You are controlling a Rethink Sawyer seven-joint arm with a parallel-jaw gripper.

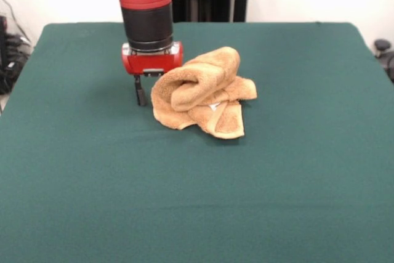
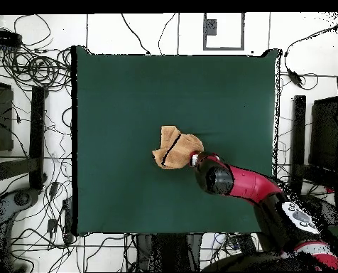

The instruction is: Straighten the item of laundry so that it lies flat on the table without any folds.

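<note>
The golden-tan towel [image 1: 203, 90] lies crumpled in a rolled, folded heap near the middle of the dark green table [image 1: 277, 170]. One layer curls over the top and a flap sticks out toward the front. My gripper [image 1: 148, 93] is lowered to the table right at the towel's left edge in the front view, partly hidden behind the cloth. In the overhead view the towel [image 2: 173, 148] sits mid-table [image 2: 122, 99], with my gripper [image 2: 195, 159] at its right edge under the red arm.
The arm [image 2: 250, 186] reaches in from the bottom right of the overhead view. Cables and equipment stands [image 2: 37, 106] surround the table on the floor. Green tabletop extends widely on all sides of the towel.
</note>
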